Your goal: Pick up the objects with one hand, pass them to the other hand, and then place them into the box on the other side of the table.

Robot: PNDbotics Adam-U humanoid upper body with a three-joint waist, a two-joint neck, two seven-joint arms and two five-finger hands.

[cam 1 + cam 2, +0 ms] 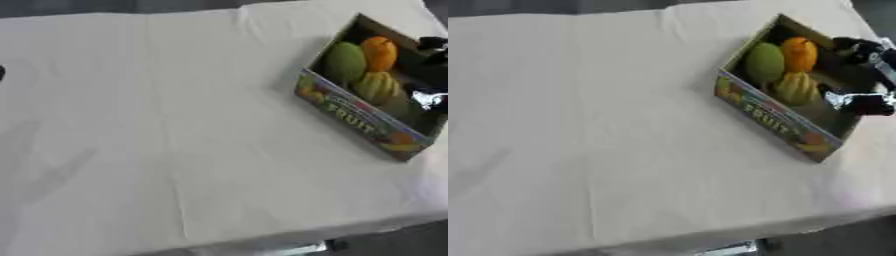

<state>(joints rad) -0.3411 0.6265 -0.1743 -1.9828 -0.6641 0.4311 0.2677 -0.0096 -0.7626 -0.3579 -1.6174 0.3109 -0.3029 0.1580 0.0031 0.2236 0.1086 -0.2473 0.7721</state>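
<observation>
Sitting over on the right side of the table is the open cardboard box with the colourful printed front that reads FRUIT [773, 121], turned at an angle so one corner points toward the near edge. Inside the box, at its far end, there's a round orange fruit [800, 53], and right beside that, toward the box's left wall, a bigger green mango-shaped fruit [764, 62]. Just in front of those two, more toward the middle of the box, lies a yellow-green ribbed fruit that looks like a little bunch of bananas [797, 88], touching or nearly touching both. The robot's right hand [859, 77], black with silver bits, comes in from the right edge and hangs over the right half of the box, just beside the fruit. Honestly can't tell whether its fingers are spread or curled, it's just a dark shape with a shiny patch, and I can't make out anything held in it either. The box rests on a white cloth covering the table [157, 140], with a long crease running from back to front to the left of the box. Way off at the cloth's left edge, well apart from the box, a small dark shape [2, 73] pokes in; can't say what it is.
</observation>
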